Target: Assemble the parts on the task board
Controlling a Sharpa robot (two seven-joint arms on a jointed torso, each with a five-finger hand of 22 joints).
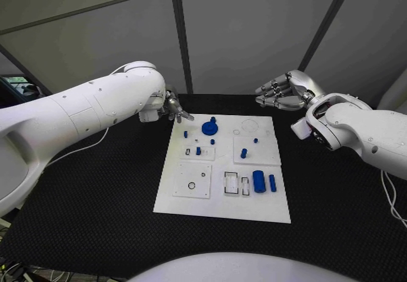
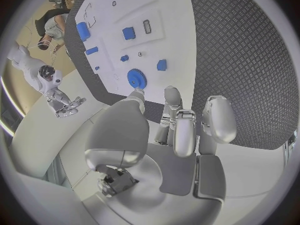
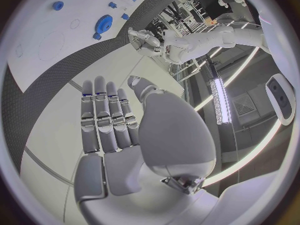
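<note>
Nearest on the task board (image 1: pixel 223 207), two blue cylinders (image 1: pixel 259 181) lie beside a row of rectangular slots by the near right corner, with a raised square plate (image 1: pixel 193 180) toward the near left. Small blue pegs (image 1: pixel 243 153) dot the middle. At the far left corner, the left hand (image 1: pixel 176 110) hovers with fingers apart, holding nothing, just beside a blue gear (image 1: pixel 209 124). Beyond the far right corner, the right hand (image 1: pixel 283 92) hangs over the black table (image 1: pixel 339 200), fingers straight and together, empty.

Even, cool overhead light, soft shadows; wrist views bend hard at edges, ceiling strip-light glare.
</note>
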